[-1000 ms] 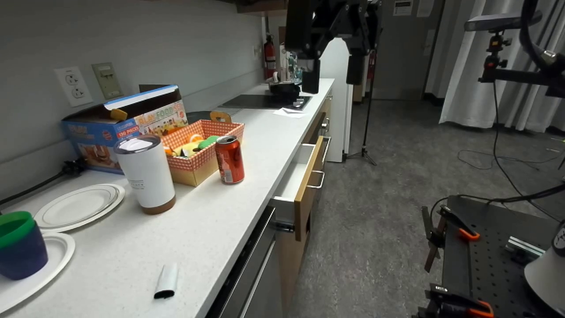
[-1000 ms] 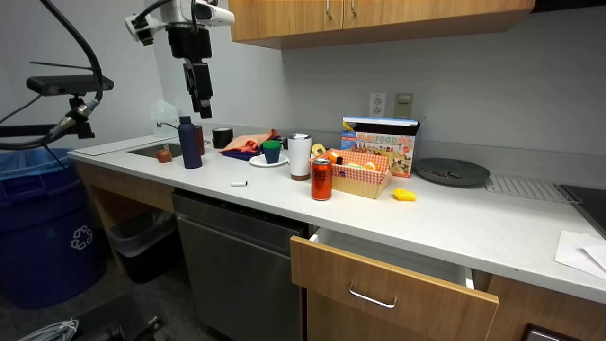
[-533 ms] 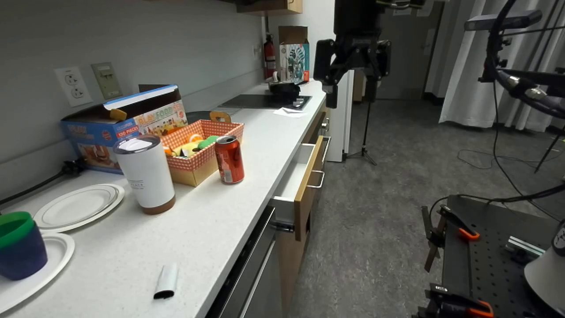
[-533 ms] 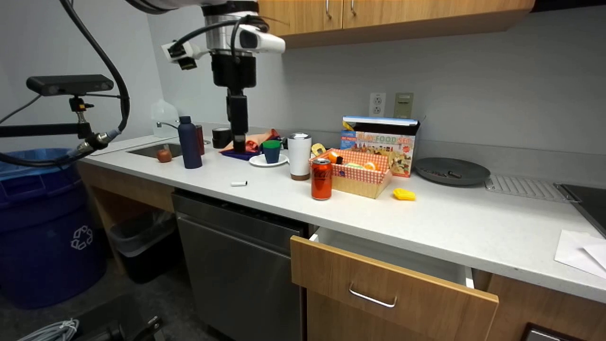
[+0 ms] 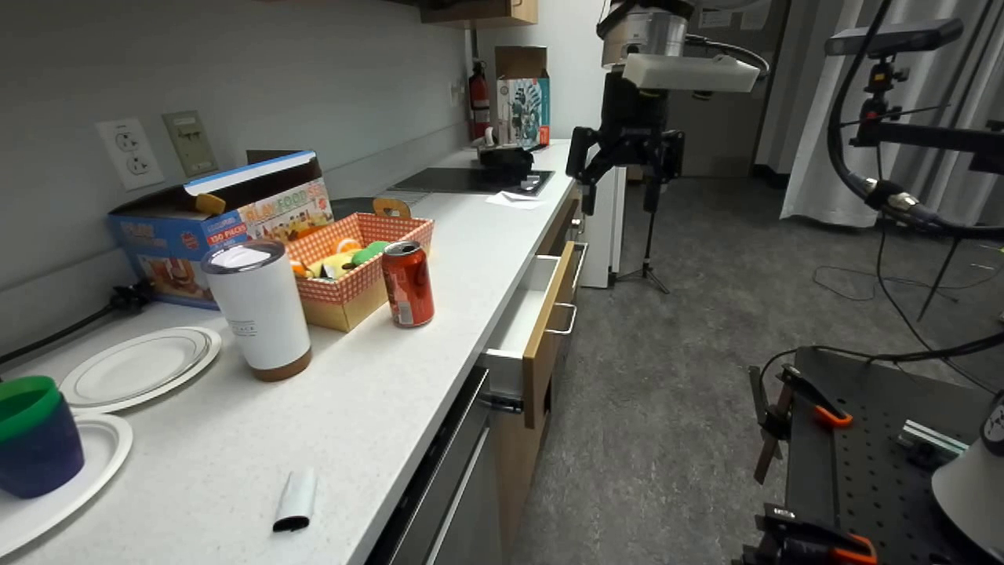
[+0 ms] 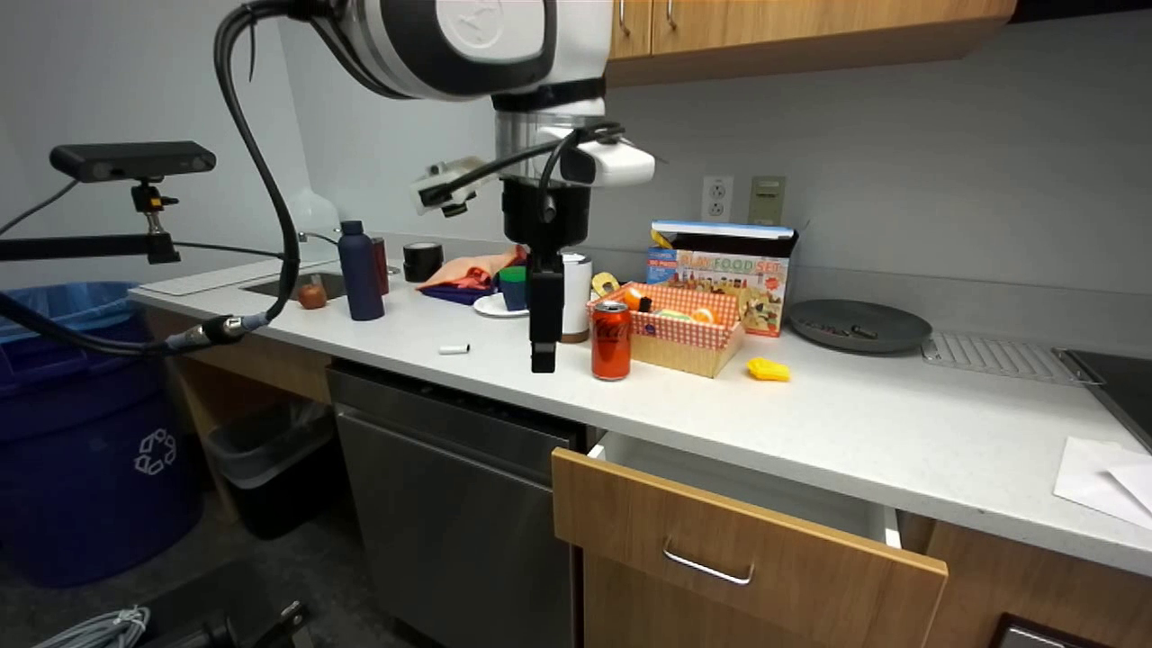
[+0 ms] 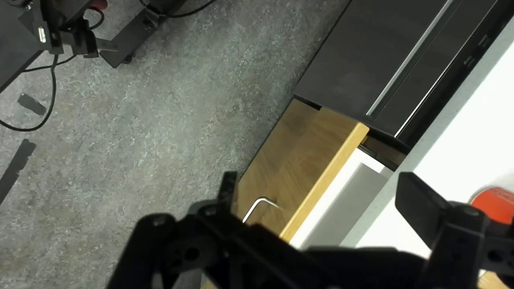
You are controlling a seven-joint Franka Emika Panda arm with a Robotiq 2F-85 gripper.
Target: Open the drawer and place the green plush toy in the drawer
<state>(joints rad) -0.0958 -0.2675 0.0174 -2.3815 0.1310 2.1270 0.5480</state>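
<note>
Now the gripper (image 5: 620, 201) hangs lower than it did a second ago. In an exterior view it has come down and to the right, so it hides part of the white cup (image 6: 579, 297) that showed whole before. Its two fingers (image 7: 417, 204) are spread wide apart, same as earlier, and they hold nothing. In the wrist view, the drawer (image 7: 320, 188) shows in the gap between them. The drawer is pulled out just as far as before, with its white inside showing and a thin metal handle (image 6: 708, 569) on its front. Behind it, on the counter (image 6: 900, 414), the red can (image 6: 611, 342) stands up in the same spot. Just past the can is the checked basket (image 6: 679, 355). The green plush toy (image 5: 369, 253) sits in there beside some orange and yellow things (image 5: 336, 264), and it has stayed put. Behind the basket stands a play food box (image 6: 729, 270), near the wall (image 6: 882, 198). Far down the counter, a tall box (image 5: 524, 110) shows now; a second ago the gripper hid most of it.
</note>
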